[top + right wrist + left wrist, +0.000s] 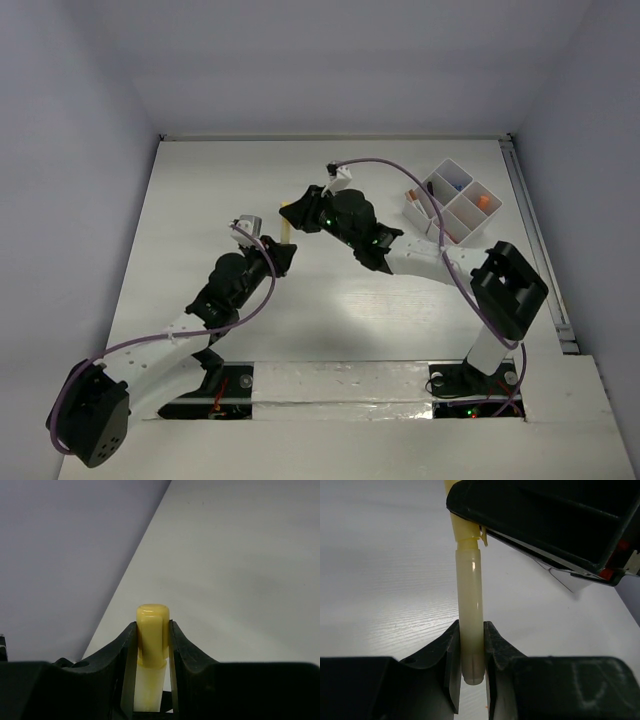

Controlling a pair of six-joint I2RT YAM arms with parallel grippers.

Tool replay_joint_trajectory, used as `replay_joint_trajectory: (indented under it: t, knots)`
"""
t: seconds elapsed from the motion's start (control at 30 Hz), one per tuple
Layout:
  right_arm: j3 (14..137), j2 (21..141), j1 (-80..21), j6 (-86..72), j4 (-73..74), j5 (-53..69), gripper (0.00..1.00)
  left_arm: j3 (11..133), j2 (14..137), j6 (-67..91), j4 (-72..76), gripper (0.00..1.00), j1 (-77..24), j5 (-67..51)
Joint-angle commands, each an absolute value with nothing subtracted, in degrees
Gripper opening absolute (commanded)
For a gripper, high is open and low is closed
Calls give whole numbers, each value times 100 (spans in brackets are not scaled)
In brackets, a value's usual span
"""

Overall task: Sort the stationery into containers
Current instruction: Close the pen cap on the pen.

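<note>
A yellow tube (287, 222), with a pale cream barrel (470, 595) and a yellow cap (152, 625), is held between both grippers above the table's middle. My left gripper (471, 635) is shut on the barrel's blunt end; it also shows in the top view (279, 250). My right gripper (152, 630) is shut on the cap end, and in the top view (298, 212) it sits just beyond the left one. The white organiser tray (436, 215) stands at the back right, well away from both grippers. It holds an orange bit (486, 203) and a blue-topped item (455, 185).
The right gripper's black body (555, 520) hangs close over the tube in the left wrist view. A purple cable (400, 172) loops from the right arm toward the tray. A rail (535, 235) runs along the table's right edge.
</note>
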State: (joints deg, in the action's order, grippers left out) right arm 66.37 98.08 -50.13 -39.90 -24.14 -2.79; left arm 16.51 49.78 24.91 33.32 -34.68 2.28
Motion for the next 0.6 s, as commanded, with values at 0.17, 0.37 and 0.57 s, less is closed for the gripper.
replay_joint_trajectory:
  t: [0.17,0.37,0.57]
  knots:
    - [6144,9676,-5273,-4412,-3559,-325,0,1556,4579,2478,3630,0,-3472,492]
    - [5995,9809,-5326,-4561,-4015,-80,0,1529,4448,2479,3621,0,-3472,449]
    - [5862,9835,-5326,-4562,-4350,298,0,1433,4193,2549,3744,0,-3472,281]
